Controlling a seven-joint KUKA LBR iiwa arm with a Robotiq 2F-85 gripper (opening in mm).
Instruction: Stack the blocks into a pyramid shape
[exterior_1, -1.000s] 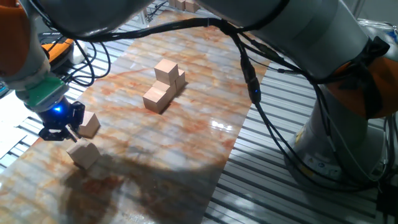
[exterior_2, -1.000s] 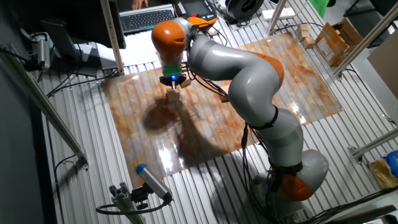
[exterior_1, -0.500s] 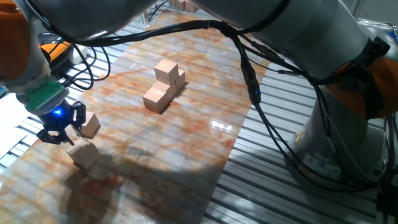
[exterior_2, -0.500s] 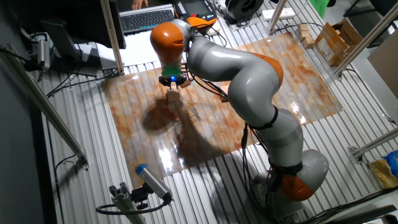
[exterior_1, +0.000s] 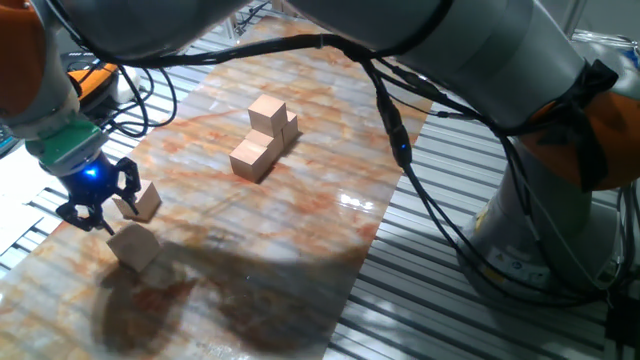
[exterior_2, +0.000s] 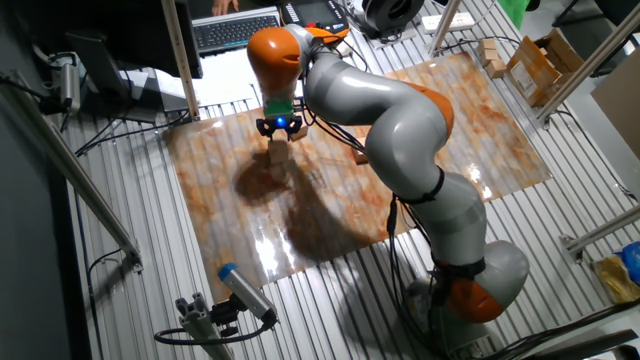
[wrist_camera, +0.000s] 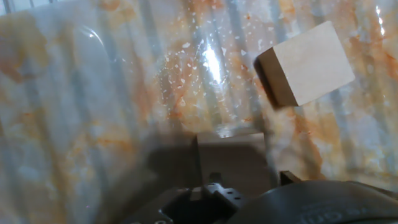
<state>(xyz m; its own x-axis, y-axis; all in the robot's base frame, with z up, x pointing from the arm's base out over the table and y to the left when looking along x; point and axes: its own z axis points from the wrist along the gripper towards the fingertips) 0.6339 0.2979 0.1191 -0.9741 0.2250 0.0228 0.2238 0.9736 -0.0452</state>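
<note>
On the marbled desk (exterior_1: 330, 150), your fingers (exterior_1: 97, 205) hang released, above one block (exterior_1: 134, 246), beside another (exterior_1: 146, 200).

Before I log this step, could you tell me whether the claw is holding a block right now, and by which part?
Nothing is held: the claw hangs open above the table, with two loose blocks lying just beneath and beside it.

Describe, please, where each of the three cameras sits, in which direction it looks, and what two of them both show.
One fixed view: raised at the table's side, facing down at a slant on the marble top; shows the gripper, arm, cables and base.
The other fixed view: high above, looking down on the whole table and the entire arm.
Hand view: on the hand, looking down; only a dark part of the hand shows at the bottom.
Shared: the two loose blocks near the gripper appear in the first fixed view and the hand view.
</note>
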